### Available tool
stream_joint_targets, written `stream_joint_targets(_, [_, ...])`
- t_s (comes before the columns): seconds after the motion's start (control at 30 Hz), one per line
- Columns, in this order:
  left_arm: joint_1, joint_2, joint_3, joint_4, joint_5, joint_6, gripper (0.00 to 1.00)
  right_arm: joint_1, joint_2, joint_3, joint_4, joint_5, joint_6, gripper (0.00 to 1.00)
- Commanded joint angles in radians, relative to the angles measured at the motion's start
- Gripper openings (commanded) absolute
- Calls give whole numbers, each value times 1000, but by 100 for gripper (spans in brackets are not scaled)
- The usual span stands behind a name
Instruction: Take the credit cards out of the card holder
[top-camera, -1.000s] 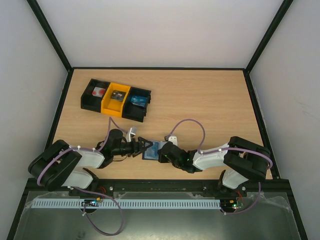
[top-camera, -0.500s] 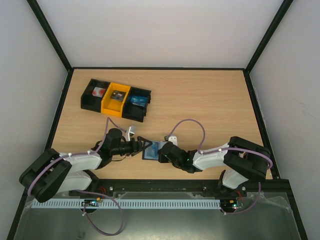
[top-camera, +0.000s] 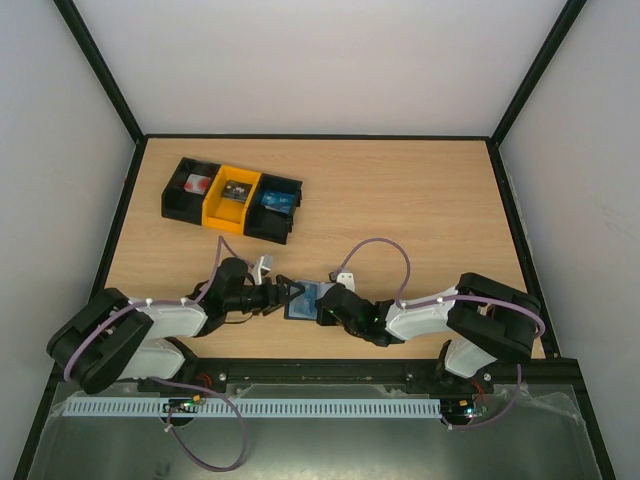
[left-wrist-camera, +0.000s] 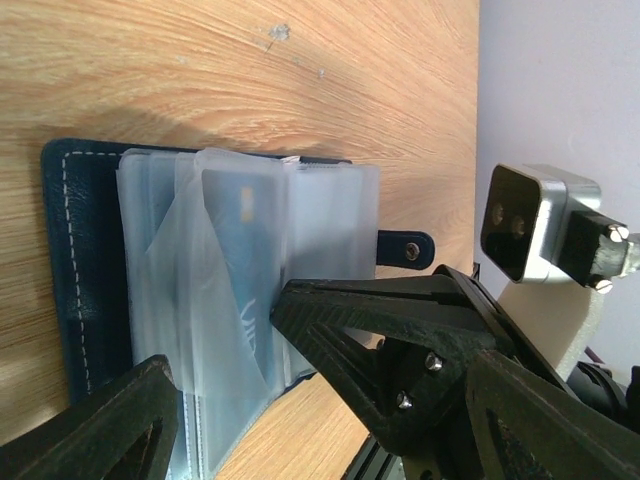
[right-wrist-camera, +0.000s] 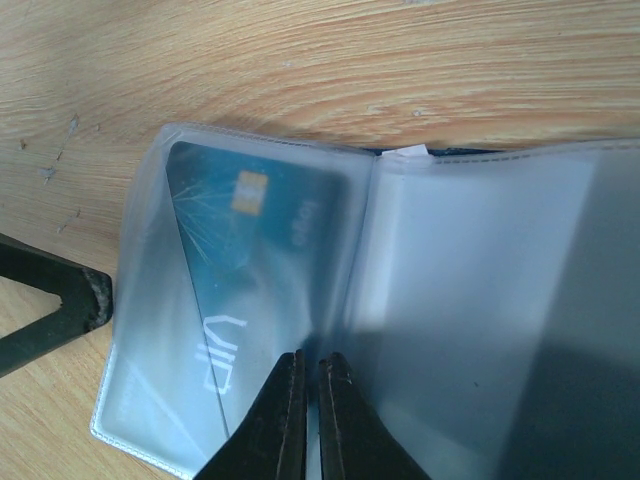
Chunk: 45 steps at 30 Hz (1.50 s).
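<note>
Wood counter: light grain, pale walls on three sides; both arms reach in from the near edge.
Card holder: lies open on the counter close to the near edge, between the two grippers. Its dark blue stitched cover is flat on the wood, and clear plastic sleeves fan up off it. A snap tab sticks out past the sleeves.
Blue card: sits inside one clear sleeve; a gold chip and pale lettering show through the plastic. Whether the other sleeves hold cards: cannot tell.
Left gripper: low over the counter at the holder's left side, jaws spread wide with nothing gripped. One finger reaches across the sleeves and the other sits by the cover. Contact with the plastic: cannot tell.
Right gripper: over the holder from the right, jaws clenched to a hairline gap, tips down on the sleeves just beside the fold next to the card's sleeve. Whether a leaf of plastic is pinched between them: cannot tell.
Bins: a row of three at the far left of the counter, well apart from the holder, touching side by side: black, yellow, black. The left black one holds a red-and-white item; the right black one holds something blue. Contents of the yellow one: too small to tell.
Cables: a purple loop over each arm.
</note>
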Motion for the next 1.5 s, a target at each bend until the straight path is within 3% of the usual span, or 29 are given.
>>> stream_joint_targets(0.0, [-13,38,-7,71,16,-19,80,1,12,-18,-65,33,2,5])
stream_joint_targets(0.57, [-34,29,-12,95,3,-53,80,-1,8,-22,-65,37,4,5])
stream_joint_targets(0.97, [-38,-60,-5,-17,-62,-31,80,-1,5,-27,-61,37,7,5])
stream_joint_targets(1.47, [-53,-8,-5,15,-33,-46,80,0,8,-23,-62,37,5,5])
